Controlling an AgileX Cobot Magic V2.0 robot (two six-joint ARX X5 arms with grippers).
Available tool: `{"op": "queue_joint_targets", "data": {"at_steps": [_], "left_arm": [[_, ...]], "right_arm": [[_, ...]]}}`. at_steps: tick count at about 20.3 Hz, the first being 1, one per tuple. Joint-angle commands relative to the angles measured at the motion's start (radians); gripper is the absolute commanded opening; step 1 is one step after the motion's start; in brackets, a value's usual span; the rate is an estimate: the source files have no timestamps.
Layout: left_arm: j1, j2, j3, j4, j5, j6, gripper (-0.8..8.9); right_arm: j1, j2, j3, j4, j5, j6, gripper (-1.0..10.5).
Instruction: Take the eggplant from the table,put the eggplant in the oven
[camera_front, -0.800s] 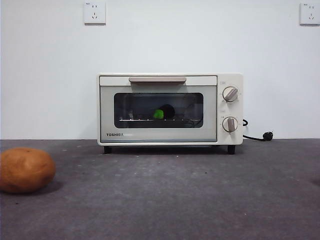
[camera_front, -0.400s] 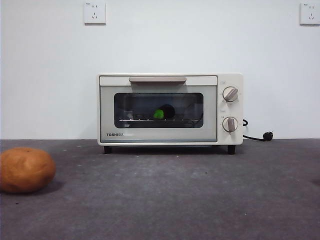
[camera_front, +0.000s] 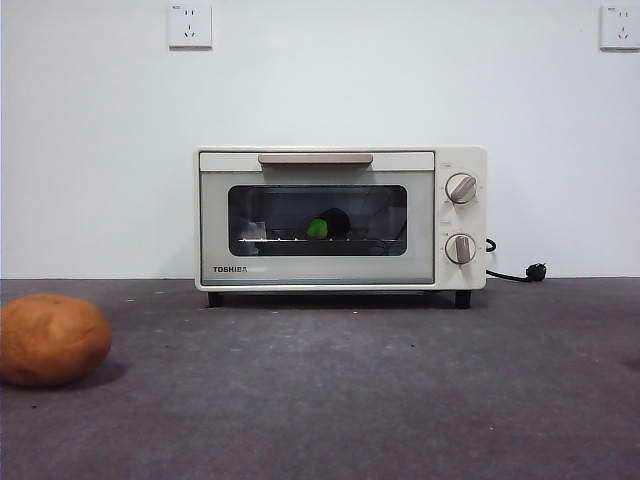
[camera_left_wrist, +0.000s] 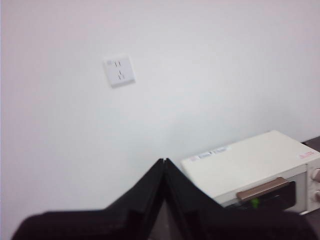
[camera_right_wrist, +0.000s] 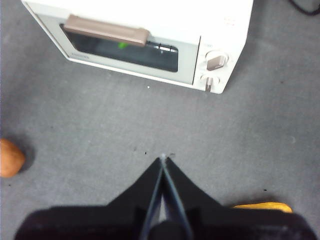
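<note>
The eggplant lies inside the oven on its wire rack, seen through the dark glass with its green cap toward me. The oven door is closed. The green cap also shows as a small spot behind the glass in the left wrist view and the right wrist view. My left gripper is shut and raised high, to the oven's side. My right gripper is shut, above the bare table in front of the oven. Neither holds anything.
A round brown potato rests on the table at the near left, also at the edge of the right wrist view. A yellow-orange thing peeks out beside my right gripper. The oven's black cord and plug lie at its right.
</note>
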Motion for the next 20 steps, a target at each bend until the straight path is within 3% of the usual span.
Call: {"op": "queue_joint_targets", "data": {"at_steps": [1,4,9,15,20], "left_arm": [[0.011,-0.073,-0.047,0.017,-0.003,0.115,-0.04],[0.019,-0.148,-0.155,0.068,-0.003,0.185,-0.04],[0.037,-0.343,-0.555,0.294,-0.002,0.17,-0.04],[0.083,-0.538,-1.054,0.525,-0.002,0.05,-0.04],[0.084,-0.669,-1.329,0.59,-0.003,0.007,-0.04]], "right_arm": [[0.0,0.031,-0.004,-0.024,0.001,0.008,0.0],[0.0,0.056,-0.004,-0.024,0.001,0.008,0.0],[0.0,0.078,-0.004,-0.024,0.001,0.008,0.0],[0.0,0.079,-0.004,-0.024,0.001,0.008,0.0],[0.0,0.079,-0.004,-0.024,0.001,0.008,0.0]]}}
